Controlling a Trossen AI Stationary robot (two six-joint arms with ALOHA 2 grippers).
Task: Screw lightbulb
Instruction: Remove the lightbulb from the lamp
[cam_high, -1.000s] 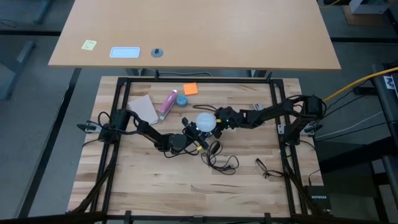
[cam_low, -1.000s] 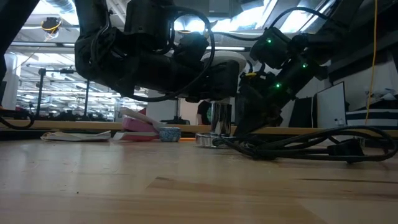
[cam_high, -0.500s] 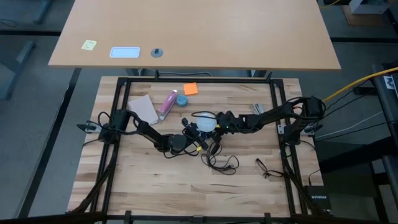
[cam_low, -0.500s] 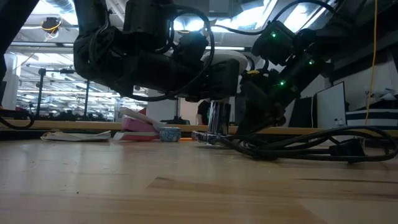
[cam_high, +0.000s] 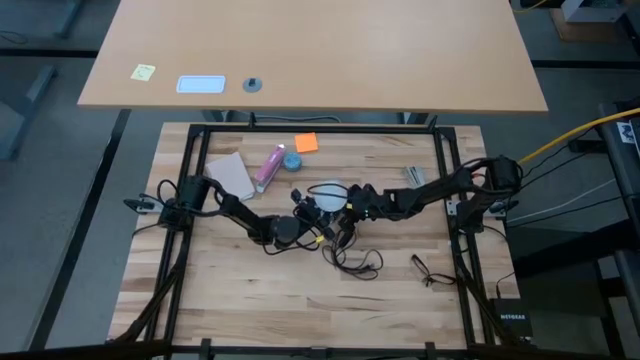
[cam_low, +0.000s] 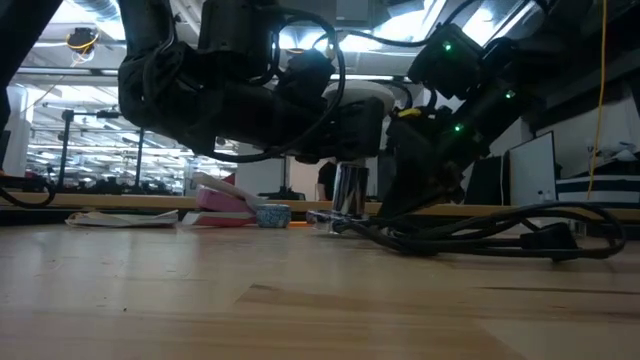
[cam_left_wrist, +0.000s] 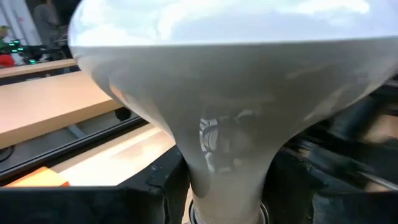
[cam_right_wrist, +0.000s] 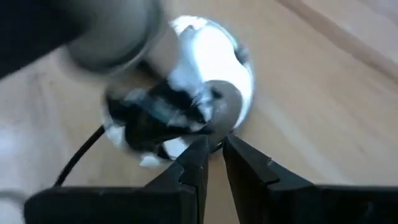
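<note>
With left gripper (cam_high: 318, 212) jaws clamping the frosted white lightbulb (cam_left_wrist: 224, 106) neck, right gripper (cam_right_wrist: 212, 163) jaws nearly closed, gripping rim of shiny silver lamp base (cam_right_wrist: 214, 81): base could still spin, cross-threading.

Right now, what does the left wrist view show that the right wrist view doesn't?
Only the left wrist view shows the lightbulb close up: a frosted globe tapering to a narrow neck held in the left gripper, with an orange paper and the tan desk beyond. Only the right wrist view shows the silver lamp base with its black cord, and the right gripper at its rim, fingers nearly together. Both show the wooden table.
</note>
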